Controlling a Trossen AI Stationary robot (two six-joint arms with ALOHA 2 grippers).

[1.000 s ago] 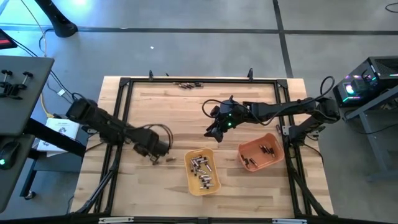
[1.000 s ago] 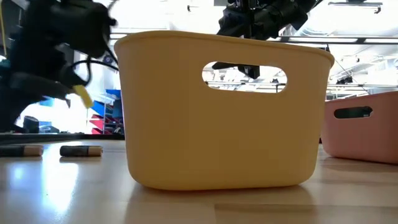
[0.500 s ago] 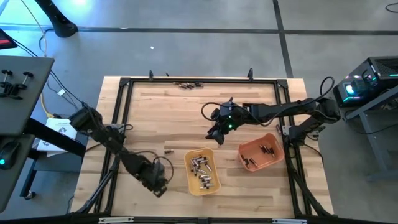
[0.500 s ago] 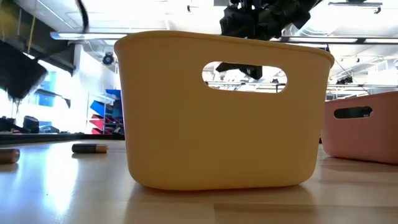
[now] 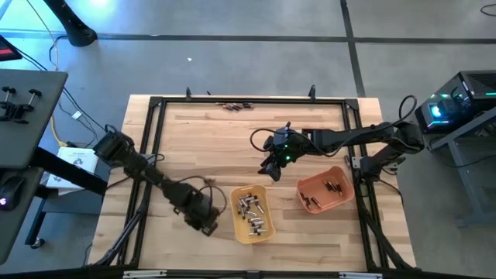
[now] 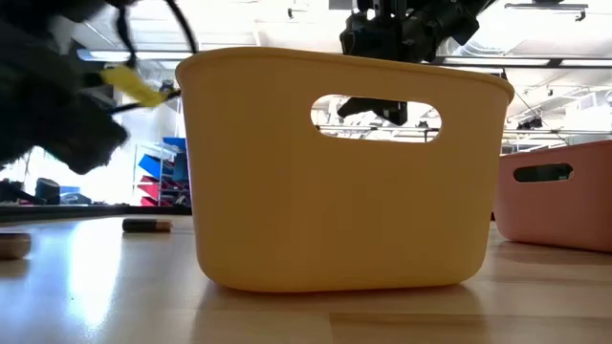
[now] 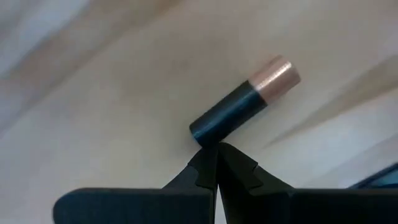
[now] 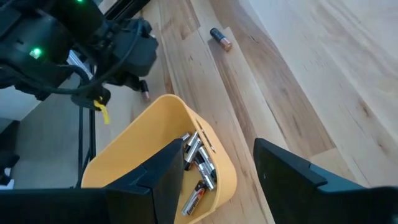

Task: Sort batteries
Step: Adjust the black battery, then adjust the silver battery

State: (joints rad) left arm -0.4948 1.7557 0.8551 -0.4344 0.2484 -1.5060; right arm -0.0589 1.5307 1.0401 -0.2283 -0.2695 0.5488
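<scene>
The step in hand looks like a pickup of a loose cell from the wooden table (image 5: 194, 139) beside the yellow plastic tray (image 5: 253, 214). The left gripper (image 5: 208, 223) sits low, just beside the tray's left wall. In its wrist view the two dark fingertips (image 7: 214, 163) meet with no gap, and nothing is held between them. A short black cylindrical battery with a copper-coloured end (image 7: 245, 107) lies on the wood right at their tip, touching or nearly so. By this judgement the grasp is not made, so the next move calls for parting the fingers, straddling the cell across its width and closing on the dark body.

The right gripper (image 5: 271, 164) hangs above the table just beyond the tray's far rim, between it and the orange plastic tray (image 5: 325, 194). Its fingers stand well apart and carry nothing.

The batteries are small, smooth cylinders that would roll easily on the flat wood. A heap of silvery-grey cells (image 5: 254, 212) lies inside the yellow tray. A few dark cells (image 5: 333, 186) rest in the orange tray. Another black-and-copper battery (image 8: 220, 38) lies on the table, well apart from the yellow tray. A short row of cells (image 5: 235, 105) sits at the table edge farthest from that tray.
</scene>
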